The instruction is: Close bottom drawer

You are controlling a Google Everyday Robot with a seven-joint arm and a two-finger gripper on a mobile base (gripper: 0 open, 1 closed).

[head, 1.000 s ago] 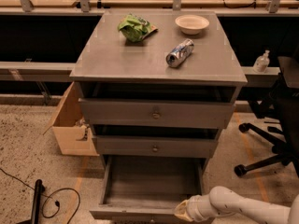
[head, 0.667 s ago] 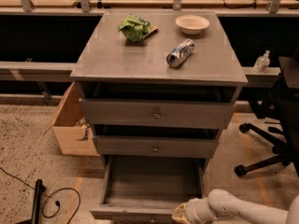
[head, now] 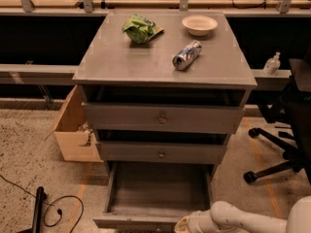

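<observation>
The gripper [head: 187, 224] sits at the very bottom edge of the view, at the front panel of the bottom drawer [head: 155, 193], a little right of its middle; whether it is wide or closed, I cannot tell. Compared with a second ago it has moved slightly to the left and lower along this front, while the drawer itself has not gone in: it is still pulled far out and its grey tray is bare. I judge that the push has not really started, so the task is at its beginning. To the right of the gripper its white arm [head: 238, 220] leaves the view, and further right stands a black office chair [head: 286, 144], apart from the drawer's path. To the left on the floor lies a black cable [head: 63, 210], and beyond it a cardboard box [head: 73, 130] stands beside the cabinet. Nothing seems to block the drawer. Behind and above the gripper, the middle drawer [head: 160, 153] and the top drawer [head: 163, 118] are each slightly open. On the counter [head: 121, 62] lie a can [head: 187, 55], a green bag [head: 140, 29] and a bowl [head: 199, 24].
</observation>
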